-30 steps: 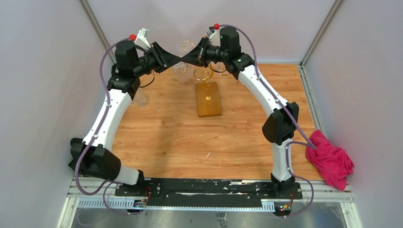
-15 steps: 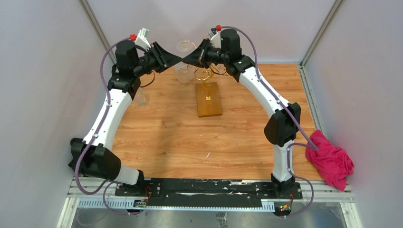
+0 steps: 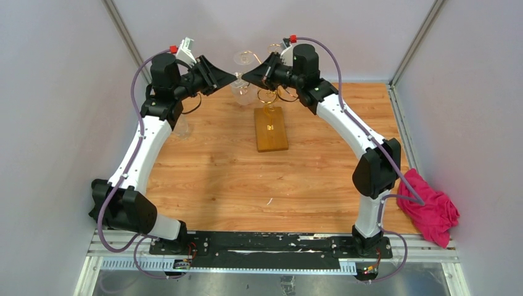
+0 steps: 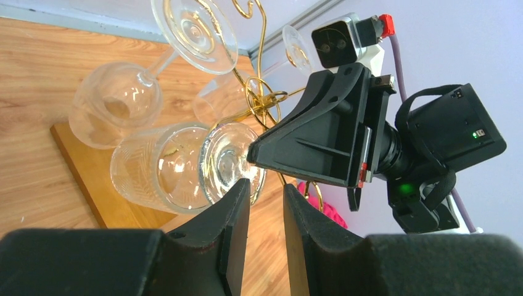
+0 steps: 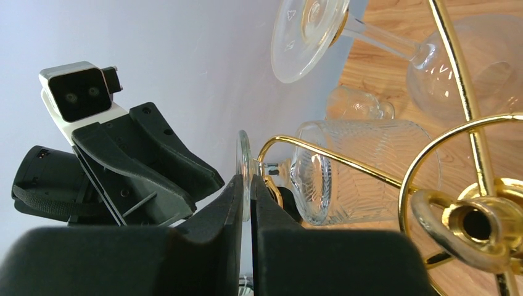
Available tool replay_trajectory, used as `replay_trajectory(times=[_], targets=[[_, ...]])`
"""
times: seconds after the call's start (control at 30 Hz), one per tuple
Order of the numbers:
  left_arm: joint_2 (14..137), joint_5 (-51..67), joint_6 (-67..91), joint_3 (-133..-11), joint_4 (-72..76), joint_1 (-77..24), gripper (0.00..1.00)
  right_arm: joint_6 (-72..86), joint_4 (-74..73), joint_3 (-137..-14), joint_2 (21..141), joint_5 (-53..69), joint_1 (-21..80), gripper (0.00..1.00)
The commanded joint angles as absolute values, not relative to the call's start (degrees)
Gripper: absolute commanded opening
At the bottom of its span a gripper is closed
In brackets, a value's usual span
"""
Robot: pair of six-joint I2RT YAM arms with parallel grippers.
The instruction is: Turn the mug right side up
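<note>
Camera overhead: ribbed glass mug point(image 3: 240, 92) is sitting at upper centre, between both gripper tips, above the wooden rack base point(image 3: 271, 128).

Left wrist: left gripper point(image 4: 266, 185) is holding its fingers slightly apart, empty, just below the mug's foot.

Right wrist: right gripper point(image 5: 245, 179) is pinching the thin foot rim.

Handling: probably light, slick and brittle; a gentle grip on the foot's edge is advisable.

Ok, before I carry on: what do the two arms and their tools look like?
They match: the left arm and right arm have white shells between bulky black joint housings, with a purple cable looping along each. The left tool and right tool are black wedges with flat dark fingers. Each wrist carries a white camera block with a red cap.
</note>
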State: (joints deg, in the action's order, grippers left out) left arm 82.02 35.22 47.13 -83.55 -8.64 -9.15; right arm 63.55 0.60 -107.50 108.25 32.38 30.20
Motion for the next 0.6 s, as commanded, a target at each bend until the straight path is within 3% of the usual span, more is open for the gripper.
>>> replay_trajectory(times=[0.0,0.57], targets=[[82.4,36.5,47.3,-82.8,-7.4,-9.5,0.31,64.6,7.0,-106.6,104.8,29.3,29.0,0.00],[83.1,36.7,47.7,-82.7,-6.7,-9.5,0.31,64.2,2.6,-109.5,106.2,29.7,29.2,0.00]])
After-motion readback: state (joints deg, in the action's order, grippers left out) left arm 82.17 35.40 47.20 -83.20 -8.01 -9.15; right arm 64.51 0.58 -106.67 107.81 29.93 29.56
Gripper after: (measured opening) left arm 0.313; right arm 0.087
